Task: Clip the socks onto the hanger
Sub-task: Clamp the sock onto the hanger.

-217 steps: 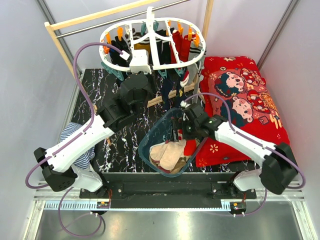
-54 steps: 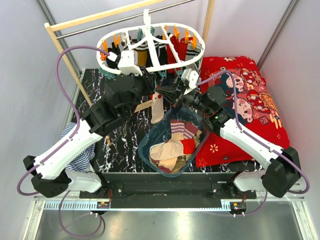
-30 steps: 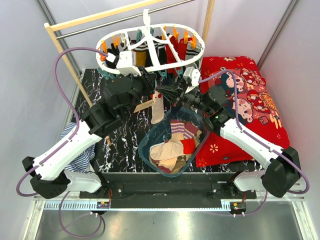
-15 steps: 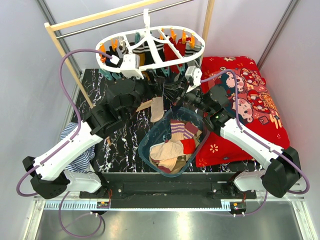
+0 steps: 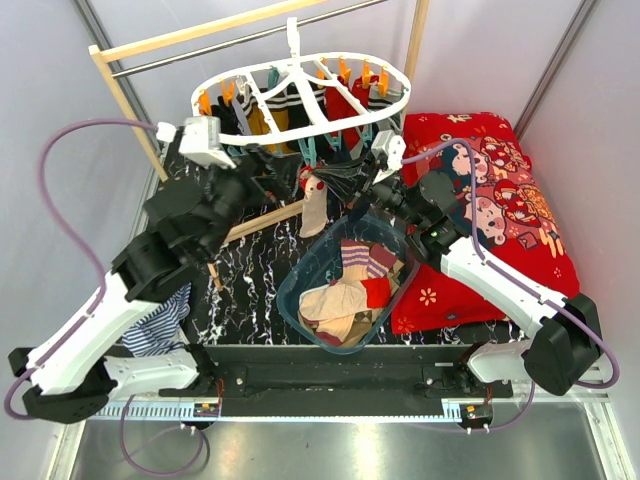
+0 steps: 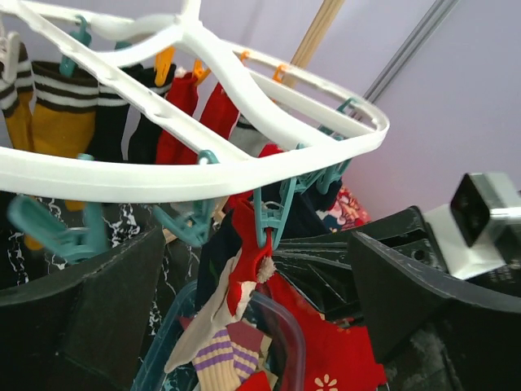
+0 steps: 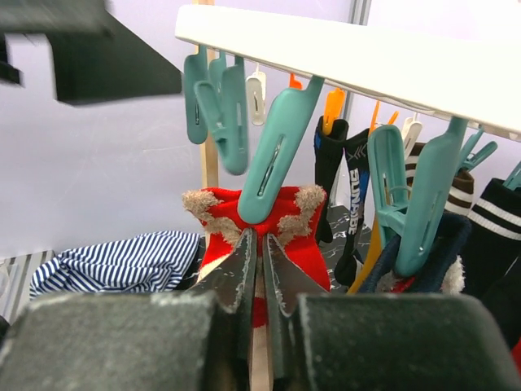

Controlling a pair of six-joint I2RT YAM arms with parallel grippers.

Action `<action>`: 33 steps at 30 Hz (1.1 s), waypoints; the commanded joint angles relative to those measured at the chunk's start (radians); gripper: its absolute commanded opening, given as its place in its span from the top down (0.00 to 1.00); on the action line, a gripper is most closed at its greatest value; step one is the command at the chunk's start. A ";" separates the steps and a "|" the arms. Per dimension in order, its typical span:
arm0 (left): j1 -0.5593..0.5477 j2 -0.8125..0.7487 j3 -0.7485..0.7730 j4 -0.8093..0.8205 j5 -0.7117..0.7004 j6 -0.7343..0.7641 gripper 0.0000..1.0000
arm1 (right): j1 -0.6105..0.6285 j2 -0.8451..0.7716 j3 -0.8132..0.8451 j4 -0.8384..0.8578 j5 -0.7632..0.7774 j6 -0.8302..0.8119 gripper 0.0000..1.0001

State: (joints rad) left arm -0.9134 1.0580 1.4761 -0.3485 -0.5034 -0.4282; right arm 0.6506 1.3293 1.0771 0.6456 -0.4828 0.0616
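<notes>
Red-cuffed sock (image 7: pixel 289 220) on teal clip (image 7: pixel 273 163); left tool (image 6: pixel 259 285) now wide, farther back.

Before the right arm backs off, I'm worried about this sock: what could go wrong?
The right fingers pinch the red sock under the teal clip; retreating before they open could tug it free. The clip bites only the cuff's edge, so it might slip into the tub below.

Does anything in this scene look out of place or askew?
Mainly one thing: a crumpled blue-and-white striped cloth lies at the left edge of the black marble table, outside the clear bluish oval tub that holds the loose socks. The tub itself sits at a slant to the table's edges.
</notes>
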 commanded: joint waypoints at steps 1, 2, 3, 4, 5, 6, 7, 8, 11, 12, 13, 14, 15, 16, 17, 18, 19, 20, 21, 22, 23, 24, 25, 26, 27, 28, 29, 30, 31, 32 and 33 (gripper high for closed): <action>-0.002 -0.053 -0.013 -0.003 0.002 -0.012 0.01 | -0.006 -0.021 0.043 0.019 0.042 -0.003 0.90; -0.002 -0.056 -0.014 -0.010 -0.007 -0.014 0.03 | -0.008 -0.022 0.044 0.016 0.049 -0.005 0.89; -0.002 -0.061 -0.019 -0.018 -0.015 -0.012 0.09 | -0.006 -0.022 0.043 0.014 0.050 -0.005 0.89; -0.002 -0.065 -0.026 -0.017 -0.030 -0.011 0.12 | -0.006 -0.022 0.043 0.014 0.053 -0.006 0.89; -0.002 -0.062 -0.031 -0.020 -0.034 -0.014 0.15 | -0.006 -0.021 0.043 0.014 0.059 -0.006 0.89; -0.002 -0.055 -0.031 -0.026 -0.034 -0.015 0.19 | -0.006 -0.019 0.041 0.015 0.059 -0.005 0.89; -0.002 -0.049 -0.028 -0.030 -0.029 -0.017 0.22 | -0.006 -0.019 0.041 0.015 0.059 -0.005 0.89; -0.002 -0.044 -0.025 -0.038 -0.026 -0.018 0.23 | -0.006 -0.019 0.041 0.015 0.061 -0.005 0.89; -0.002 -0.013 -0.007 -0.061 -0.043 -0.023 0.24 | -0.006 -0.019 0.040 0.017 0.062 -0.005 0.89; -0.002 -0.003 0.001 -0.066 -0.061 -0.023 0.24 | -0.006 -0.018 0.040 0.017 0.062 -0.005 0.89; -0.002 0.002 0.004 -0.067 -0.069 -0.023 0.25 | -0.006 -0.019 0.038 0.017 0.062 -0.006 0.89; -0.002 0.007 0.004 -0.067 -0.079 -0.024 0.25 | -0.006 -0.019 0.037 0.019 0.062 -0.006 0.89; -0.002 0.014 0.009 -0.067 -0.101 -0.024 0.25 | -0.006 -0.021 0.037 0.017 0.062 -0.006 0.89; -0.002 0.020 0.012 -0.069 -0.113 -0.021 0.25 | -0.006 -0.021 0.035 0.017 0.062 -0.006 0.89; -0.002 0.026 0.015 -0.072 -0.125 -0.020 0.25 | -0.006 -0.022 0.034 0.017 0.064 -0.006 0.89; -0.002 0.037 0.023 -0.072 -0.144 -0.018 0.25 | -0.006 -0.022 0.034 0.019 0.062 -0.008 0.89; -0.002 0.043 0.026 -0.072 -0.152 -0.017 0.25 | -0.006 -0.021 0.032 0.019 0.062 -0.008 0.89; -0.002 0.046 0.027 -0.066 -0.159 -0.014 0.25 | -0.006 -0.022 0.032 0.019 0.062 -0.008 0.89; -0.002 0.056 0.035 -0.063 -0.170 -0.011 0.25 | -0.006 -0.021 0.032 0.019 0.061 -0.008 0.89; -0.002 0.060 0.036 -0.058 -0.176 -0.006 0.25 | -0.005 -0.019 0.032 0.019 0.061 -0.008 0.89; -0.002 0.065 0.041 -0.055 -0.182 -0.004 0.25 | -0.006 -0.019 0.030 0.019 0.061 -0.008 0.89; -0.002 0.071 0.047 -0.053 -0.198 0.000 0.25 | -0.005 -0.019 0.029 0.019 0.061 -0.008 0.89; -0.002 0.074 0.049 -0.049 -0.204 0.008 0.25 | -0.006 -0.019 0.029 0.019 0.061 -0.008 0.89; -0.002 0.080 0.052 -0.043 -0.207 0.014 0.25 | -0.008 -0.021 0.027 0.019 0.061 -0.009 0.89; -0.002 0.082 0.053 -0.034 -0.210 0.022 0.25 | -0.006 -0.021 0.027 0.019 0.059 -0.011 0.89; -0.002 0.082 0.053 -0.024 -0.211 0.040 0.25 | -0.006 -0.021 0.026 0.019 0.061 -0.011 0.89; -0.002 0.083 0.053 -0.012 -0.218 0.046 0.25 | -0.008 -0.021 0.026 0.019 0.061 -0.011 0.89; -0.002 0.085 0.055 -0.009 -0.221 0.052 0.25 | -0.008 -0.021 0.024 0.019 0.061 -0.013 0.89; -0.002 0.085 0.058 -0.006 -0.227 0.060 0.25 | -0.008 -0.021 0.024 0.017 0.061 -0.014 0.89; -0.002 0.085 0.059 0.000 -0.231 0.065 0.25 | -0.006 -0.021 0.021 0.017 0.061 -0.014 0.89; -0.002 0.086 0.061 0.003 -0.237 0.068 0.25 | -0.006 -0.022 0.021 0.017 0.062 -0.014 0.89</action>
State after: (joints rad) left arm -0.9134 1.1439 1.4864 -0.4232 -0.6788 -0.4026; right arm 0.6506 1.3293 1.0771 0.6430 -0.4355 0.0582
